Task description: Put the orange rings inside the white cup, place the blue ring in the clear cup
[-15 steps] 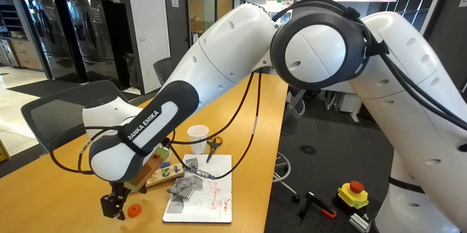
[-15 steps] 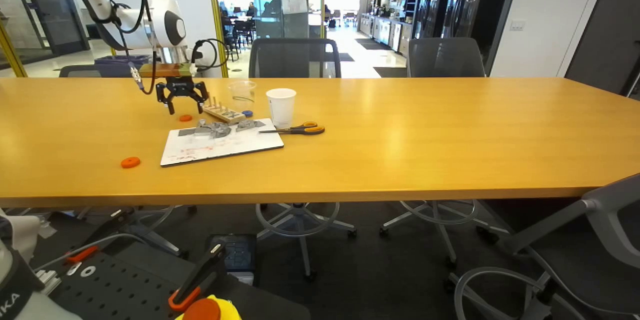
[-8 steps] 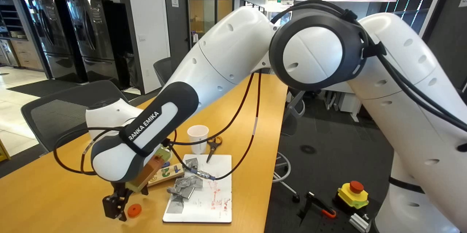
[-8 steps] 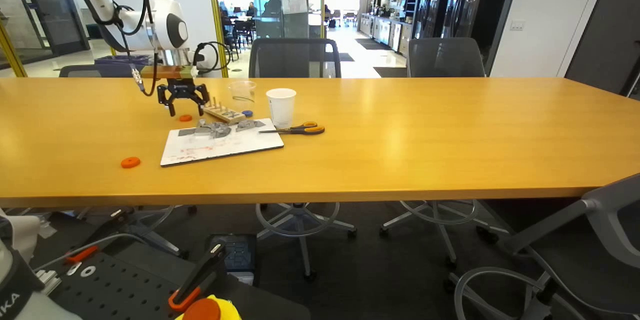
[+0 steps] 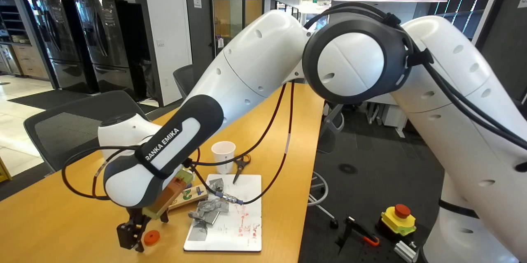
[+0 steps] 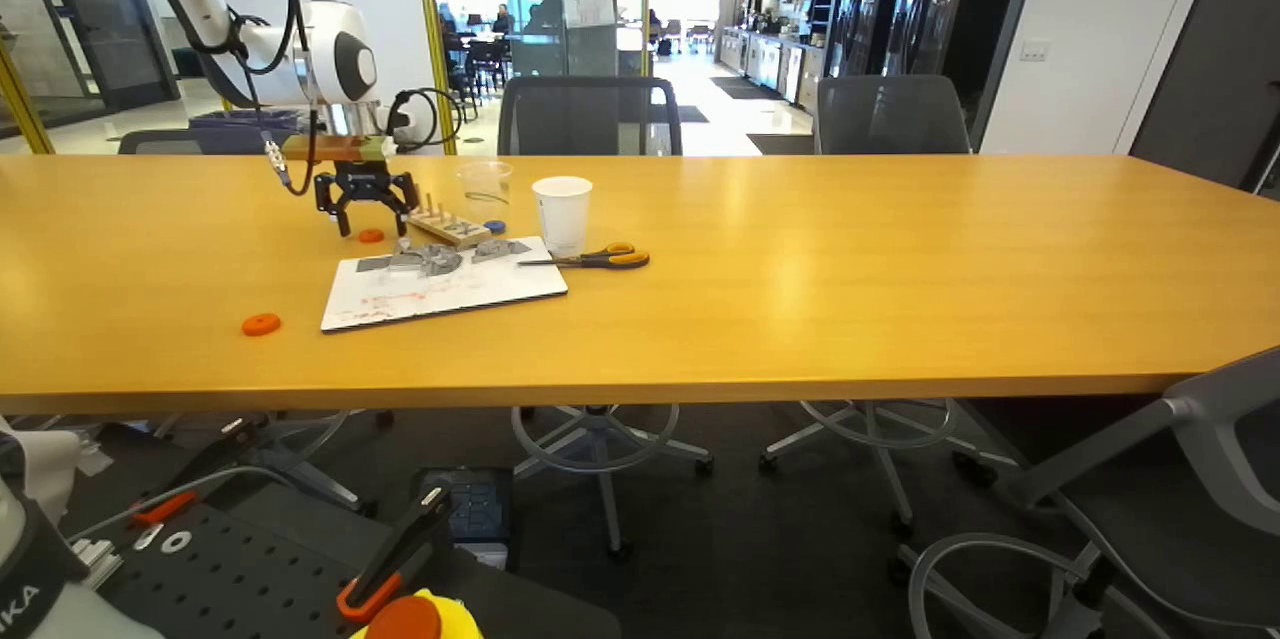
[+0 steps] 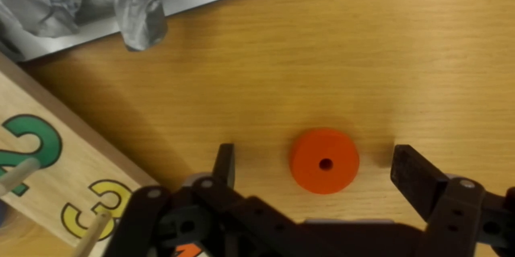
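My gripper (image 7: 314, 156) is open and points down. One orange ring (image 7: 314, 178) lies flat on the table between its fingers, touching neither. In both exterior views the gripper (image 5: 152, 233) (image 6: 373, 227) is low over this ring (image 5: 151, 238) (image 6: 371, 236). A second orange ring (image 6: 261, 324) lies nearer the table's front edge in an exterior view. The blue ring (image 6: 494, 226) lies beside the wooden peg board. The clear cup (image 6: 485, 187) stands behind it. The white cup (image 6: 562, 217) stands upright to the right and also shows in an exterior view (image 5: 223, 152).
A wooden peg board (image 6: 450, 227) with upright pegs and painted numbers (image 7: 44, 144) stands close to the gripper. A whiteboard (image 6: 450, 294) carries crumpled grey tape (image 7: 141, 11). Scissors (image 6: 610, 259) lie by the white cup. Arm cables (image 5: 267, 127) hang over the table (image 6: 850, 289).
The gripper has come down a little and shifted slightly right in both exterior views, staying open. The rings and cups have not moved.
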You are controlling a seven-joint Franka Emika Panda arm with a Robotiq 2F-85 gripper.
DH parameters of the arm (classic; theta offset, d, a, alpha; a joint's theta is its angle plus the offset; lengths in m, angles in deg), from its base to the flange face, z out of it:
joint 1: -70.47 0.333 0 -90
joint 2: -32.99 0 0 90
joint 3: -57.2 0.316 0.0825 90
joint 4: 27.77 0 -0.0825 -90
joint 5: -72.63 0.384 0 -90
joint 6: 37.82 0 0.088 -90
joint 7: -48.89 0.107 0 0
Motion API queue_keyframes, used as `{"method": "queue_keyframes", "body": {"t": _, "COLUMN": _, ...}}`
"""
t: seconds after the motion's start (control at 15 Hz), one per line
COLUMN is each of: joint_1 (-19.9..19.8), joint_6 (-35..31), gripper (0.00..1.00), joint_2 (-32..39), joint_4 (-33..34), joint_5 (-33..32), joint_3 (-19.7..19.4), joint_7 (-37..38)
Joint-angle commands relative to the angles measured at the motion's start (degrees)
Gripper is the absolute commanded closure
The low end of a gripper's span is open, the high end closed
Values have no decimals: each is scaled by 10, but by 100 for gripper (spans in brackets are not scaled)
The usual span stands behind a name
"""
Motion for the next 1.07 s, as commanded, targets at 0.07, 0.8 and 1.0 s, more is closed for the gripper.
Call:
{"method": "queue_keyframes", "body": {"t": 0.07, "joint_1": -7, "joint_6": 9, "gripper": 0, "joint_2": 1, "joint_4": 12, "joint_5": 10, "joint_3": 8, "joint_7": -11}}
{"method": "queue_keyframes", "body": {"t": 0.8, "joint_1": -3, "joint_6": 7, "gripper": 83, "joint_2": -11, "joint_4": 4, "joint_5": 1, "joint_3": 1, "joint_7": -3}}
{"method": "queue_keyframes", "body": {"t": 1.0, "joint_1": -8, "joint_6": 8, "gripper": 83, "joint_2": -35, "joint_4": -13, "joint_5": -3, "joint_3": -4, "joint_7": -5}}
